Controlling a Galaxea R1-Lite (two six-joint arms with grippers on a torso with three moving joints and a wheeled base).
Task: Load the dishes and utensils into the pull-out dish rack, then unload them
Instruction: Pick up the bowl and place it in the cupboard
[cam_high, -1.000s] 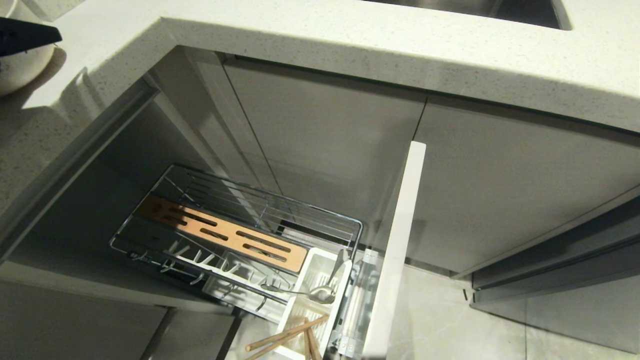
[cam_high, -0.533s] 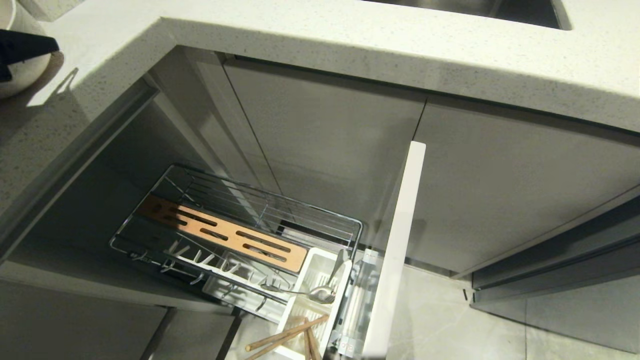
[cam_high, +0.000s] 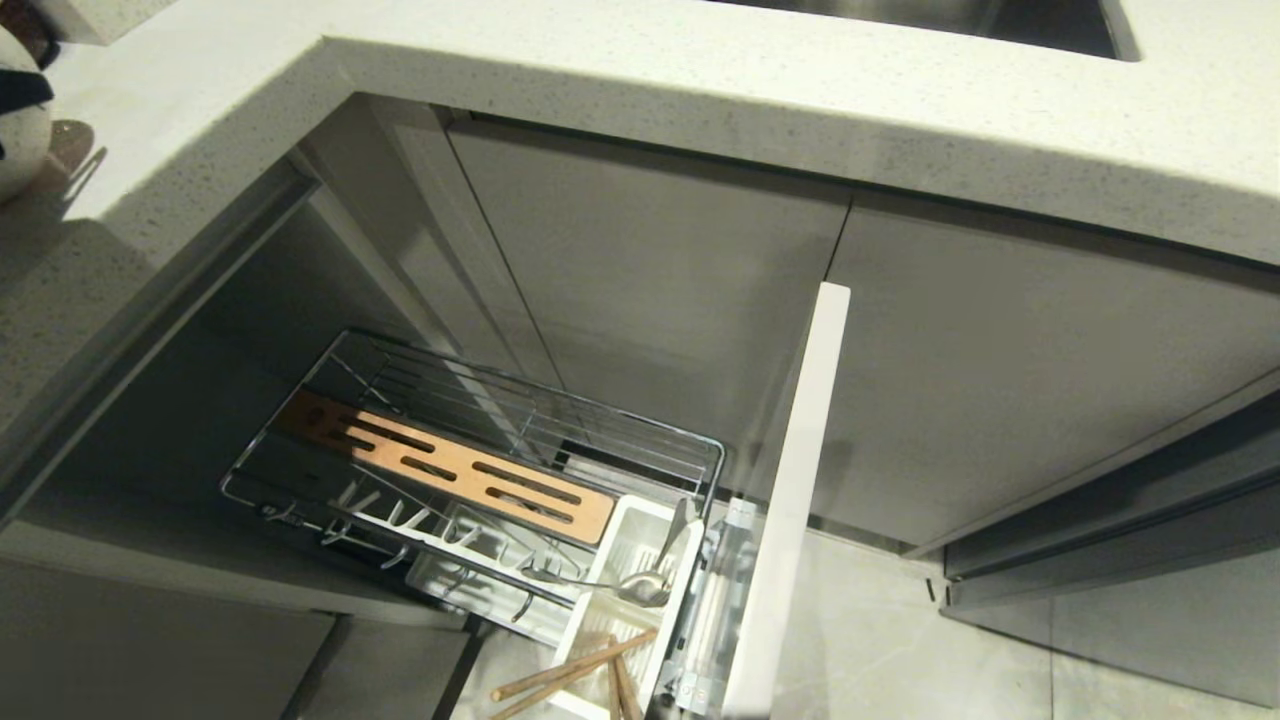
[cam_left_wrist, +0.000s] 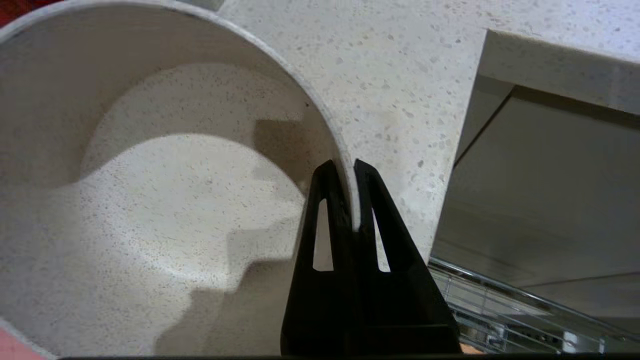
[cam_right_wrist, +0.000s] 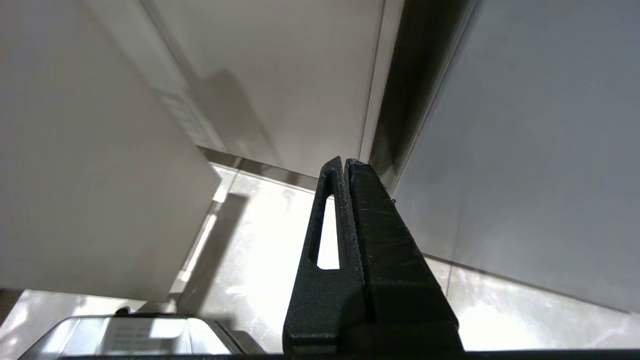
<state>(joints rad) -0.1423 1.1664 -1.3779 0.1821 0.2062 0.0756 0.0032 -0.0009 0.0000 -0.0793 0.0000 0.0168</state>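
Observation:
My left gripper (cam_left_wrist: 344, 165) is shut on the rim of the off-white bowl (cam_left_wrist: 165, 200), one finger inside the wall and one outside. This is above the speckled countertop (cam_left_wrist: 400, 100), and the bowl (cam_high: 15, 120) shows only at the far left edge of the head view. Below the counter the pull-out dish rack (cam_high: 640, 425) stands drawn out, with its wooden slotted strip (cam_high: 450, 465) bare. A silver spoon (cam_high: 640, 585) and wooden chopsticks (cam_high: 570, 675) sit in its white caddy (cam_high: 625, 545). My right gripper (cam_right_wrist: 345, 162) is shut and empty, low beside the cabinet fronts.
The pale drawer front (cam_high: 790, 500) juts out to the right of the rack. The counter edge (cam_high: 700, 90) overhangs the open cabinet. A steel sink (cam_high: 950, 20) lies at the back. Grey cabinet doors (cam_high: 1000, 380) and tiled floor (cam_high: 880, 640) fill the right side.
The left gripper's fingers have closed on the bowl's rim. In the head view the bowl and the dark fingers have shifted toward the left edge. The rack and the right arm have stayed put.

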